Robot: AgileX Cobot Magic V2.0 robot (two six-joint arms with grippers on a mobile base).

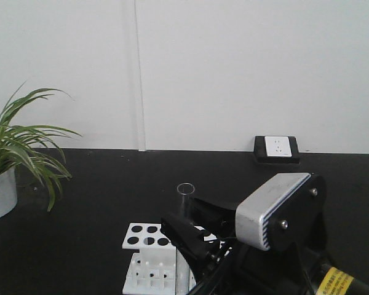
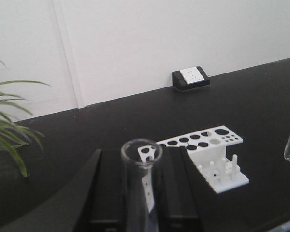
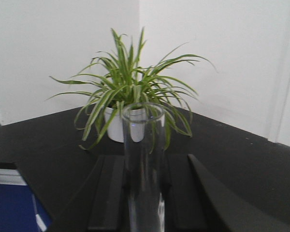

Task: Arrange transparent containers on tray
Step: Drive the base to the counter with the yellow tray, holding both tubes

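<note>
our left gripper (image 2: 141,155) pinched one tube (image 2: 141,186) upright near the white rack (image 2: 203,150); the right gripper (image 3: 145,159) pinched another tube (image 3: 142,128) near it too. the tray was unseen, so we judged slow, upright carrying best.

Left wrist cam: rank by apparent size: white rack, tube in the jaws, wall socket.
1. white rack
2. held tube: cropped by the frame edge and closest to the lens, so its rank against the rack is unsure
3. wall socket: clearly smallest here, but also farthest from the camera
</note>
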